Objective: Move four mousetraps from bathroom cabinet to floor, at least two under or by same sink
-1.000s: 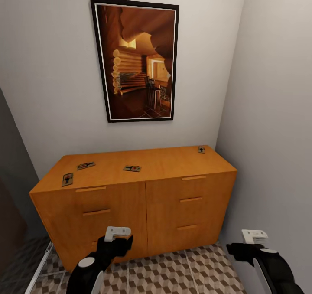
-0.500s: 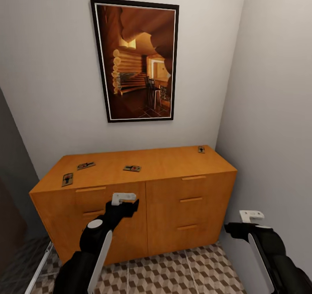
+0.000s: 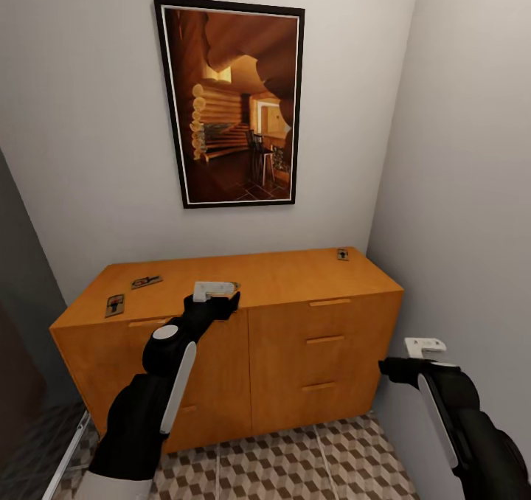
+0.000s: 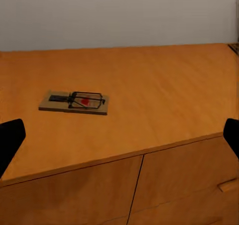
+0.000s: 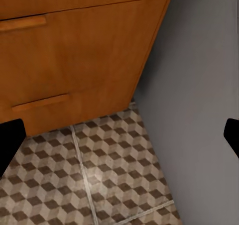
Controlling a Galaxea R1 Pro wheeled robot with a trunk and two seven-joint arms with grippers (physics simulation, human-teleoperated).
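Note:
Mousetraps lie on the flat top of the orange-brown cabinet (image 3: 295, 271): two (image 3: 114, 305) (image 3: 146, 282) at its left end and one (image 3: 343, 254) at the back right corner. My left gripper (image 3: 221, 299) hovers at the top's front edge, covering the middle of it. In the left wrist view a mousetrap (image 4: 74, 101) with a red spot lies just ahead of my left gripper (image 4: 119, 135), whose fingers stand wide open and apart from it. My right gripper (image 3: 394, 369) hangs open low beside the cabinet's right end, above the bathroom floor (image 5: 99, 170).
A framed picture (image 3: 232, 102) hangs on the wall above the cabinet. A grey side wall (image 3: 472, 190) runs close along the cabinet's right end, leaving a narrow gap. Drawer fronts with bar handles (image 5: 22, 23) face me.
My left arm has risen from in front of the drawers to the cabinet top's front edge, now covering the middle mousetrap. The right gripper has risen a little.

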